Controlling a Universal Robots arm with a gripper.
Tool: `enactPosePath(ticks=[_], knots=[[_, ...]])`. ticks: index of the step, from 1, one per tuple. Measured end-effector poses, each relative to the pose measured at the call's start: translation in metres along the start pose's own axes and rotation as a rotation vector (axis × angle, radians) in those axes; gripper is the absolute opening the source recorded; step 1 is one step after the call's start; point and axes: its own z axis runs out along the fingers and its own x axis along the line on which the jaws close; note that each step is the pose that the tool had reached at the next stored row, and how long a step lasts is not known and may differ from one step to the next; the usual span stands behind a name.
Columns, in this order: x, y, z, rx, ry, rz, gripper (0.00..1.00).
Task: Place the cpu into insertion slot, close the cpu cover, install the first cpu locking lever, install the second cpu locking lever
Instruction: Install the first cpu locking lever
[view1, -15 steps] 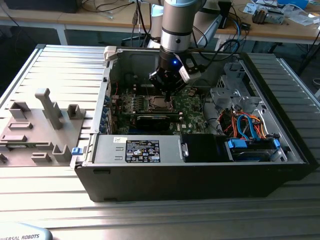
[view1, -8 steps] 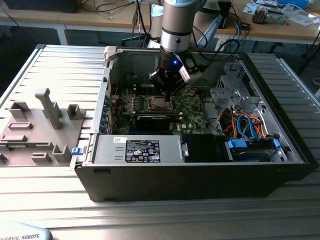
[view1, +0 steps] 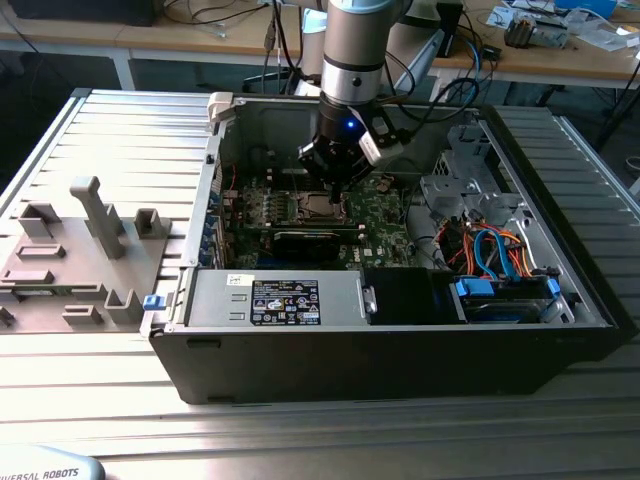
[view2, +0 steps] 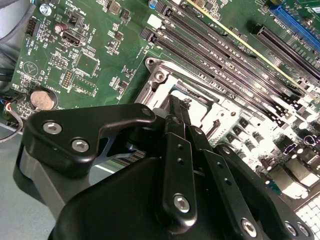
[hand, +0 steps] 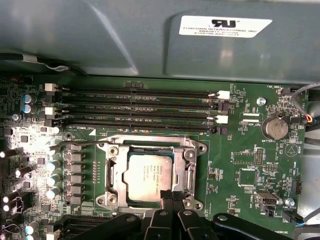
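Caught the gripper (hand: 172, 194) poised at the rim of the insertion slot (hand: 150, 152), fingers pressed together.

Found the cpu (hand: 150, 176) lying flat in that slot near the middle of the motherboard (hand: 240, 150), just beside the long memory slots (hand: 140, 112), with the cpu cover (hand: 116, 172) folded down around it. Saw nothing between the fingers (hand: 166, 198), closed tight over the cover's edge farthest from the memory slots; could not tell about contact. Saw a thin wire locking lever (hand: 75, 144) running along the cover's side nearest the memory slots. Judged the chip light, rigid and fragile, best taken by its bare side edges, never the underside. Judged the cover thin, springy sheet metal, best pushed on its frame, and the lever stiff, slick wire, best caught at its bent end.
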Motion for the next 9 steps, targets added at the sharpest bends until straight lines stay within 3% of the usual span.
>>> enactPosePath(ticks=[9], knots=[[0.0, 0.0, 0.0, 0.0001, -0.001, -0.015, 0.11]])
